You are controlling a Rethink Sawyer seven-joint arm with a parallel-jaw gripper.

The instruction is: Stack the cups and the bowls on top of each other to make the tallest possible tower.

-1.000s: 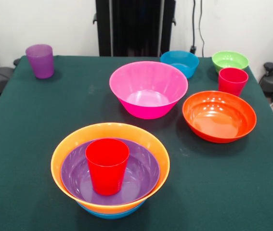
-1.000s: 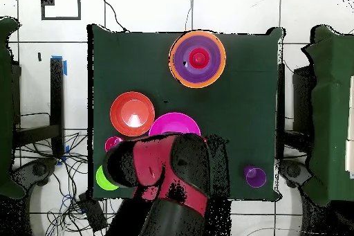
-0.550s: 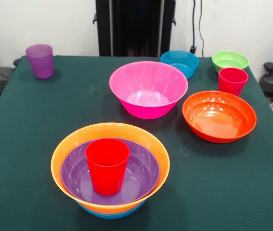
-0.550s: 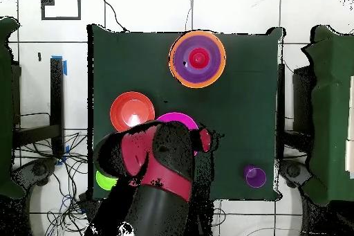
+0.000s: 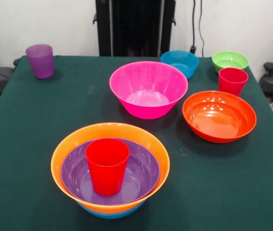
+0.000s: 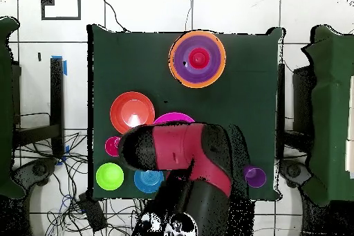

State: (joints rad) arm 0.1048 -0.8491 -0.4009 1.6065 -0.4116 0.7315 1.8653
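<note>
Since 0.5 s ago the arm has swung across the overhead view: its red and black bulk now lies further toward the picture's right, uncovering the green bowl, the small blue bowl and the second red cup. Nothing on the counter has shifted. The front view shows no part of the arm.

The jaws are not visible in either view; their state cannot be told.

Tower, front view:
- Position: near edge of the counter, left of centre.
- Bottom layer: a blue bowl, only its lower edge showing.
- Next: the orange bowl, nested in the blue one.
- Next: the purple bowl, nested in the orange one.
- Top: 1 red cup, upright in the middle of the purple bowl.

Loose items, front view:
- Pink bowl: upright, centre of the counter, apart from the tower. In the overhead view the arm covers most of it.
- Red-orange bowl: upright, just right of the pink bowl, not touching it.
- Second red cup: upright, just behind the red-orange bowl.
- Green bowl: far right corner, just behind that cup.
- Small blue bowl: far edge, behind the pink bowl.
- Purple cup: upright, far left corner, well apart from everything else
</note>
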